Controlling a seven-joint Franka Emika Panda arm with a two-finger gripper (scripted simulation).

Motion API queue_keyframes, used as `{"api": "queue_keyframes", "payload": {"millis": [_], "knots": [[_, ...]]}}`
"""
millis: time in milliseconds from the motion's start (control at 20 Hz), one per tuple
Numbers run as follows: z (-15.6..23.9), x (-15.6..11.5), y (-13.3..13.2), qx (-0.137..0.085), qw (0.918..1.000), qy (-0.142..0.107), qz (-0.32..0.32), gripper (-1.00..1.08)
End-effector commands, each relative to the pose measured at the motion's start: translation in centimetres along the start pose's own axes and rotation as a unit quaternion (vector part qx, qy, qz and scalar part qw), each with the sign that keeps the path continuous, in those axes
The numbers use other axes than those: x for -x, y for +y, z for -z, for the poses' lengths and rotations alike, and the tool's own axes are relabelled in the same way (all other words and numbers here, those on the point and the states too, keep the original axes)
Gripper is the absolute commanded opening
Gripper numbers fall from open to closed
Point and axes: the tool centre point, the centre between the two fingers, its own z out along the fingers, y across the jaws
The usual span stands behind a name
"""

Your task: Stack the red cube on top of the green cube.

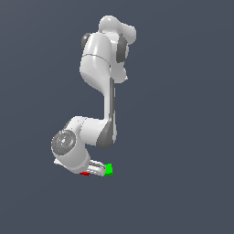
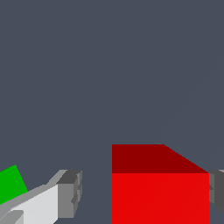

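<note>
The red cube [image 2: 159, 192] lies between my gripper's two fingers in the wrist view. One grey pad [image 2: 70, 192] stands apart from it with a clear gap, and the other pad [image 2: 216, 188] is right at its side. My gripper [image 2: 144, 194] is open around it. The green cube [image 2: 11, 183] lies just outside the finger that has the gap. In the exterior view the gripper [image 1: 97, 170] is low, with the red cube [image 1: 84, 173] mostly hidden under the fingers and the green cube [image 1: 108, 169] by the fingertips on the exterior view's right.
A plain dark grey ground [image 1: 183, 183] fills both views. The white arm [image 1: 98, 64] rises above the gripper.
</note>
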Motion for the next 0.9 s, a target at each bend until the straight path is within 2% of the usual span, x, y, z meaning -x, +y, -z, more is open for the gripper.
{"api": "queue_keyframes", "payload": {"millis": [0,50,850], "knots": [[0.1,-0.12,-0.01,0.0,1.0,0.001,0.0,1.0],[0.1,-0.12,-0.01,0.0,1.0,0.001,0.0,-1.0],[0.99,-0.04,0.01,0.0,1.0,0.001,0.0,-1.0]]}}
